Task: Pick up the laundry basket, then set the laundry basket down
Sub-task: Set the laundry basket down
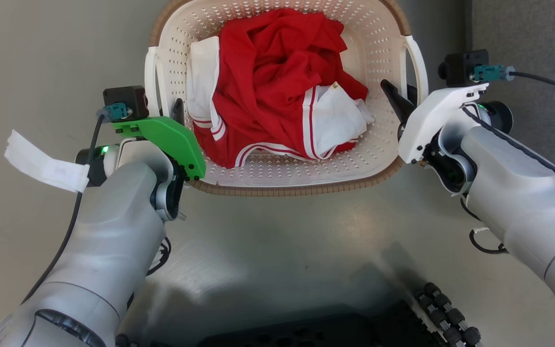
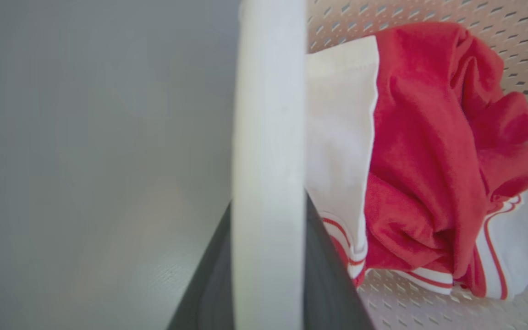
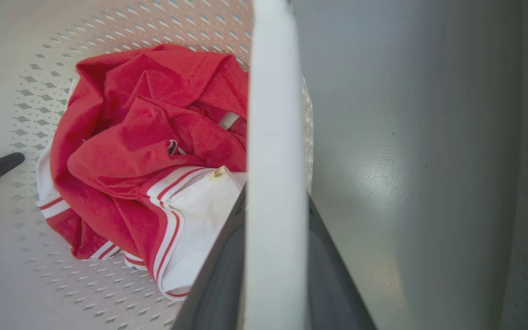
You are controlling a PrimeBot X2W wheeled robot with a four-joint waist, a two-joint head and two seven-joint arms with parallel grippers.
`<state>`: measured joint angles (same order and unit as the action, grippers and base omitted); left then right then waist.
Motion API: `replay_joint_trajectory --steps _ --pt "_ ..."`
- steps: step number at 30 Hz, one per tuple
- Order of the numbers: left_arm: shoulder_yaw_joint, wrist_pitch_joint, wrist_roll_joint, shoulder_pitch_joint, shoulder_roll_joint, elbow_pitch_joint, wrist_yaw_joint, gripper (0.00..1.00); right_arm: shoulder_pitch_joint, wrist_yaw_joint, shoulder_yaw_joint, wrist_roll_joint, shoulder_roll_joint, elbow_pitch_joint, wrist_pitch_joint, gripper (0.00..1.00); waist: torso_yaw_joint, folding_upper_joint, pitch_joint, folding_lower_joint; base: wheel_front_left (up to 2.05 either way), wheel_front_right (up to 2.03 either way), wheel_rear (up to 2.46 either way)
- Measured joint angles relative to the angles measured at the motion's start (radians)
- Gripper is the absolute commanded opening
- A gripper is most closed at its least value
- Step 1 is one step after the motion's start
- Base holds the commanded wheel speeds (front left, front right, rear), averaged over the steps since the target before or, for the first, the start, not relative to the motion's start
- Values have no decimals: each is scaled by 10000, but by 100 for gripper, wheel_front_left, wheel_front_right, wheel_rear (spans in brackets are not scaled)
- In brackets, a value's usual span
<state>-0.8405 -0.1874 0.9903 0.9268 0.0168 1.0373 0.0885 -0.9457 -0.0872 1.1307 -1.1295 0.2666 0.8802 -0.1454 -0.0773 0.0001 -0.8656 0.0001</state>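
Note:
The laundry basket [image 1: 378, 48] is cream-white and perforated with a brown woven-look rim, and holds a crumpled red and white garment [image 1: 277, 82]. My left gripper [image 1: 177, 108] is shut on the left loop handle [image 1: 152, 82]. In the left wrist view that handle [image 2: 268, 114] runs between the two dark fingers of the left gripper [image 2: 268, 206]. My right gripper [image 1: 400, 96] is shut on the right loop handle [image 1: 417, 58]. The right wrist view shows this handle [image 3: 275, 114] clamped in the right gripper [image 3: 277, 197]. Whether the basket rests on the floor I cannot tell.
Grey floor [image 1: 306, 241] surrounds the basket. My own dark base with black rollers [image 1: 446, 313] lies at the bottom of the head view. A darker grey surface [image 1: 523, 29] rises at the far right. Paper tags hang from the wrist cables [image 1: 41, 164].

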Motion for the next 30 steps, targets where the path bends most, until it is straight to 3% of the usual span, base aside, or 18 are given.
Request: replay_joint_trajectory --steps 30 --pt "-407 -270 307 712 59 290 31 0 -709 -27 504 -336 -81 324 -566 0 -6 0 -1111 -1 0 0 0"
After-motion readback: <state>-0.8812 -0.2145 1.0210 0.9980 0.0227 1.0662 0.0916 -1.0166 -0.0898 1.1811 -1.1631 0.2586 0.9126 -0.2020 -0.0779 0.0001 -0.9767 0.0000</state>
